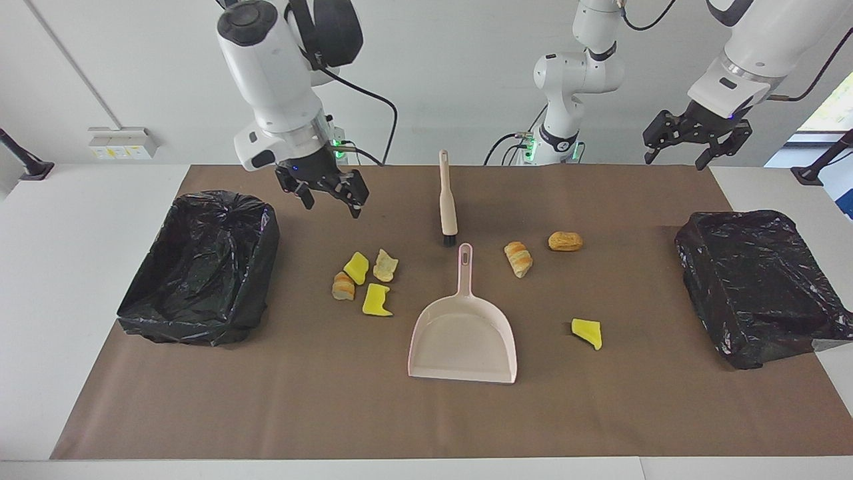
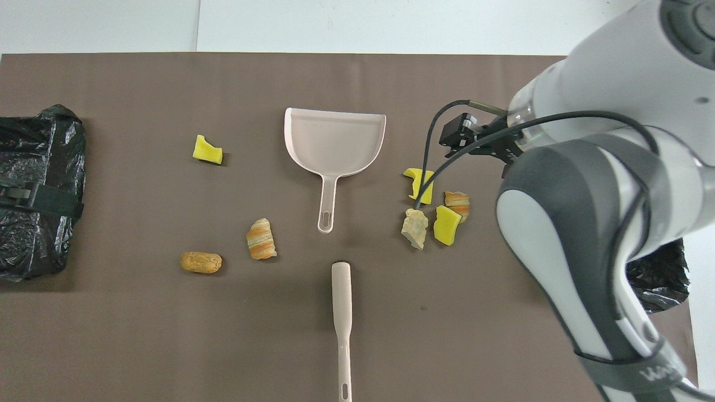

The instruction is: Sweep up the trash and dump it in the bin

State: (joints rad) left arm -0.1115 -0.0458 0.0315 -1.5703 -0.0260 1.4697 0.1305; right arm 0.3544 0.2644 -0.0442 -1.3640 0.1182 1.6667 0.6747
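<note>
The trash lies on the tabletop [image 1: 133,413]: four bits [image 1: 365,283] in a bunch and three [image 1: 526,259] spread out by the dustpan [image 1: 463,340]. The right gripper [image 1: 326,193] hangs open, up over the mat near the bunch. The left gripper [image 1: 693,137] waits open, high up, well apart from the trash.

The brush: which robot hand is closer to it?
The right gripper: it hangs open over the mat between the brush and a black bin. The left gripper, open too, hangs up by the table's end.
</note>
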